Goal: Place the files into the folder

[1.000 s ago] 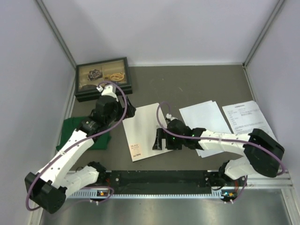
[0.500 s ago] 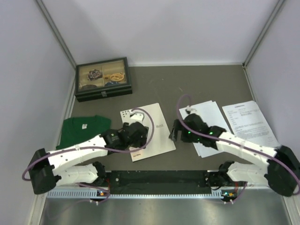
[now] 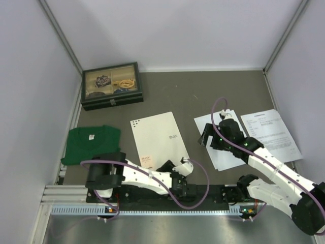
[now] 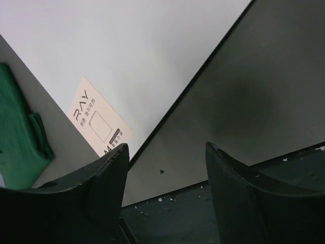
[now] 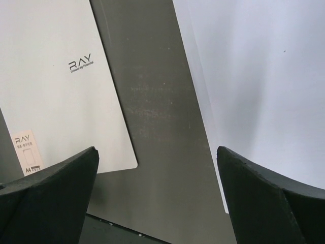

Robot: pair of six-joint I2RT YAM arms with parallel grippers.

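Note:
The folder (image 3: 157,138) lies shut and flat in the middle of the table, white cover up, orange label (image 3: 146,161) at its near corner. It also shows in the left wrist view (image 4: 127,66) and the right wrist view (image 5: 51,81). The files lie to its right: blank sheets (image 3: 227,158) and a printed sheet (image 3: 270,133). A blank sheet shows in the right wrist view (image 5: 264,76). My right gripper (image 3: 205,136) is open and empty over the bare strip between folder and blank sheets. My left gripper (image 3: 166,166) is open and empty, low by the folder's near edge.
A green cloth (image 3: 92,143) lies left of the folder. A black glass-lidded box (image 3: 111,85) stands at the back left. A black rail (image 3: 213,192) runs along the near edge between the arm bases. Grey walls close in both sides and the back.
The left arm has pulled back from the folder to the near edge. The right gripper has moved right, off the folder, to the blank sheets' left edge. The folder now lies flat.

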